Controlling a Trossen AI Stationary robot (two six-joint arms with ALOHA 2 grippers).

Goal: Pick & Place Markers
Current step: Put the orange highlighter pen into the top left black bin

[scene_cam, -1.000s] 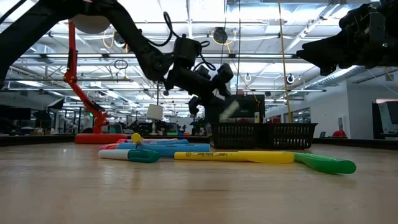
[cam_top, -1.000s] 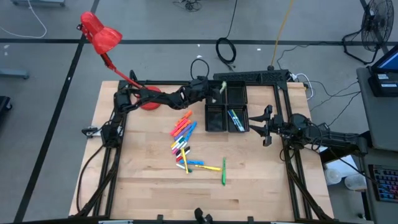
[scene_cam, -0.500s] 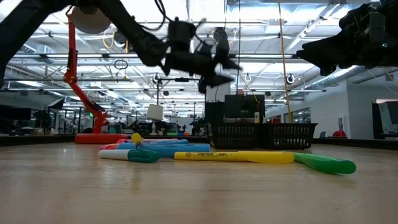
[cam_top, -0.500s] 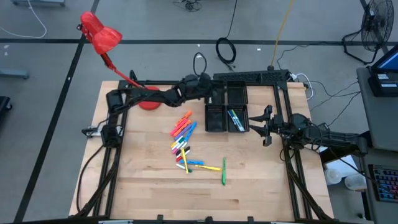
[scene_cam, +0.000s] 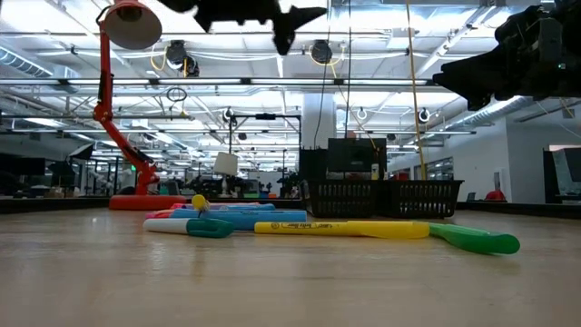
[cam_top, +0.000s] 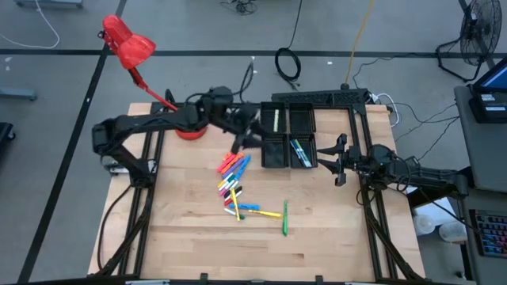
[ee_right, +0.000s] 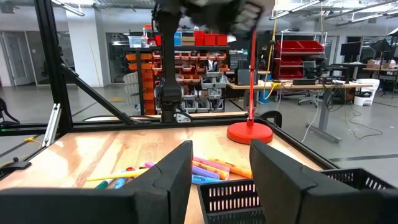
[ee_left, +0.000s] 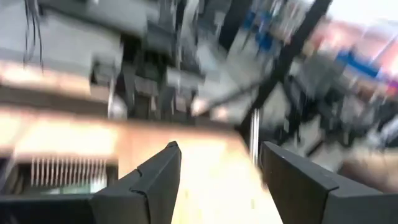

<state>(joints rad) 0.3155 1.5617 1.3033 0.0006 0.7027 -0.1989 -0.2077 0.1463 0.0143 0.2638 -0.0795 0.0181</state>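
The markers [cam_top: 232,178] lie in a loose pile on the wooden table; a yellow marker [cam_top: 269,214] and a green marker [cam_top: 284,218] lie nearer the near edge. The low view shows the pile [scene_cam: 236,218] lying flat, and the right wrist view shows it [ee_right: 205,168]. The black tray [cam_top: 287,134] holds a pale marker [cam_top: 275,119] in its far left compartment and blue-teal markers [cam_top: 299,150] in its near right one. My left gripper [cam_top: 247,133] hovers open and empty just left of the tray, its fingers apart in the left wrist view [ee_left: 221,180]. My right gripper [cam_top: 331,161] waits open right of the tray.
A red desk lamp stands with its base [cam_top: 190,131] on the table's far left part, under my left arm. The black frame rails [cam_top: 364,142] border the table on both sides. Bare wood [cam_top: 182,229] lies around the marker pile and toward the near edge.
My left gripper has drawn back from above the tray toward the table's near edge and risen, leaving the top of the low view. The pale marker it carried a second ago now lies in the tray's far left compartment. My right arm has kept still.
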